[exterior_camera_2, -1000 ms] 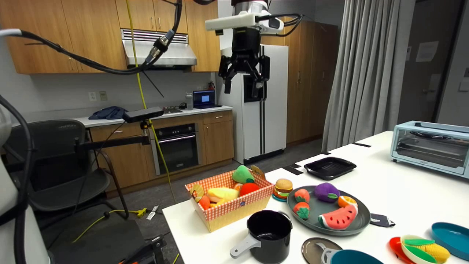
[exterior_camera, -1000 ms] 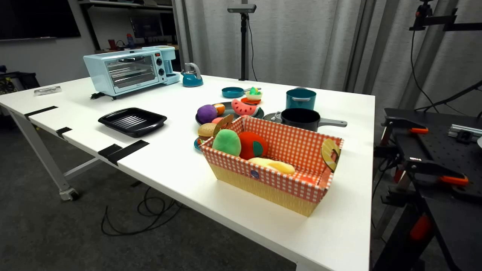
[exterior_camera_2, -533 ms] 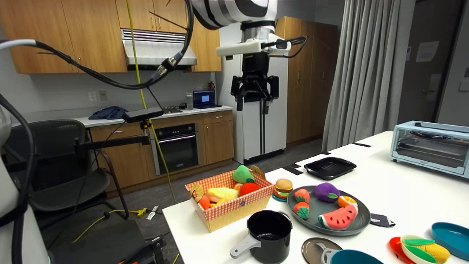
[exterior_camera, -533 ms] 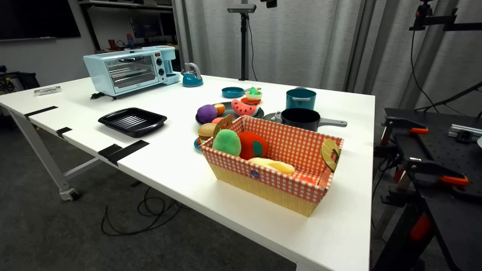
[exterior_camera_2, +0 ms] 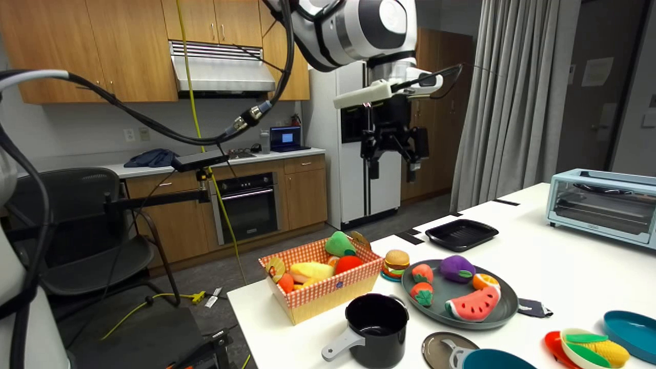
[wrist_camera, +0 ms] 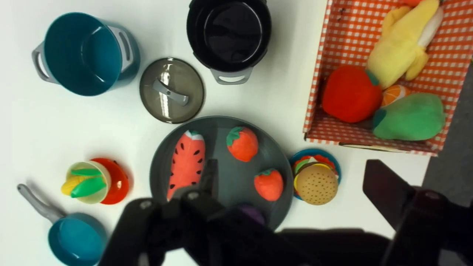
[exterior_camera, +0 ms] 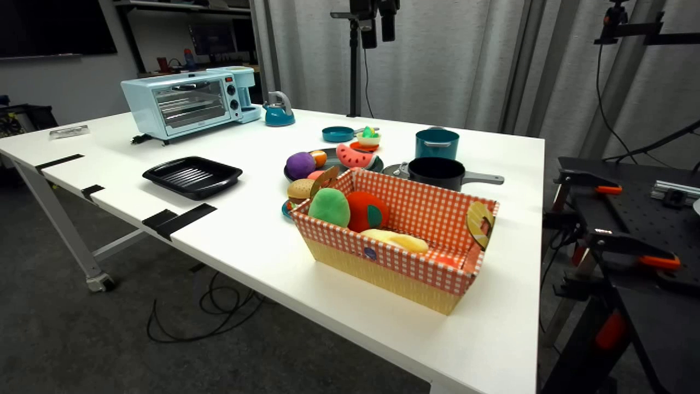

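Your hand [exterior_camera_2: 392,171] hangs well above the desk [exterior_camera_2: 564,287], its fingers [exterior_camera_2: 374,170] pointing down and spread wide, holding nothing. In the wrist view they stand far apart, with a toy hamburger [wrist_camera: 317,184] and part of a grey plate [wrist_camera: 236,181] showing in the gap below; you touch neither. That hamburger sits on a small blue saucer [wrist_camera: 314,151], just beside the grey plate. On the plate you have a watermelon slice [wrist_camera: 187,159], 2 strawberries [wrist_camera: 242,145], an orange piece [exterior_camera_2: 485,281] and a purple fruit [exterior_camera_2: 457,269]; your hand hides most of the purple fruit in the wrist view, but you can see it plainly in an exterior view.

Near the hamburger stands a basket [exterior_camera_2: 328,300] lined in red-and-white check, and in it you see a banana [wrist_camera: 395,55], a red fruit [wrist_camera: 349,94], a green pear [wrist_camera: 412,116] and, between those last 2, an orange slice [wrist_camera: 394,94]. Just beside the plate lies a glass lid [wrist_camera: 172,90], near a black pot [wrist_camera: 232,33] with a grey handle and a teal pot [wrist_camera: 87,55]. Farther off, a pale bowl [wrist_camera: 95,198] with toy corn [wrist_camera: 68,185] overlaps a red saucer [wrist_camera: 120,181], and a small teal pan [wrist_camera: 77,240] stands next to them. In both exterior views you find a black tray [exterior_camera_2: 461,234] on the desk, apart from the plate, and a light-blue toaster oven [exterior_camera_2: 599,205] farther along.
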Motion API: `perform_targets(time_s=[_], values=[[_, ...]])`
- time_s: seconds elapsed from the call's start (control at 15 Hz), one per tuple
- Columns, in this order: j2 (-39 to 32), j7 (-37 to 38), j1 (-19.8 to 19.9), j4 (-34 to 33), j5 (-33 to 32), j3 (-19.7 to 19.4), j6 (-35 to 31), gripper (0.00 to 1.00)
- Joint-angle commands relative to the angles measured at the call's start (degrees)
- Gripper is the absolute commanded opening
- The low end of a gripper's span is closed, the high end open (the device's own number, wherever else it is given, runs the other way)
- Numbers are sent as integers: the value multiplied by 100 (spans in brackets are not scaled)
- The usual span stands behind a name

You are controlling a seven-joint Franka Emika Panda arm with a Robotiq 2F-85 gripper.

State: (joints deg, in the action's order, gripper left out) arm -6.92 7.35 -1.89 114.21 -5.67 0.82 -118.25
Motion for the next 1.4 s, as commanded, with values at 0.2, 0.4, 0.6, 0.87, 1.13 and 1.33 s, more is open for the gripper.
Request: perform_targets(time_s=[0.2,0.4,0.6,0.87,1.13,1.33], values=[[-555,821,108,-234,-328,-340,-277,100],[-766,987,91,-256,-301,-416,-339,100],[-973,1097,95,-337,-274,-464,-391,100],[-1326,1222,152,-670,-196,-596,-487,100],[-1773,1400,218,-1265,-173,-796,-433,100],[-1662,1354,247,-1287,-86,-845,-284,100]])
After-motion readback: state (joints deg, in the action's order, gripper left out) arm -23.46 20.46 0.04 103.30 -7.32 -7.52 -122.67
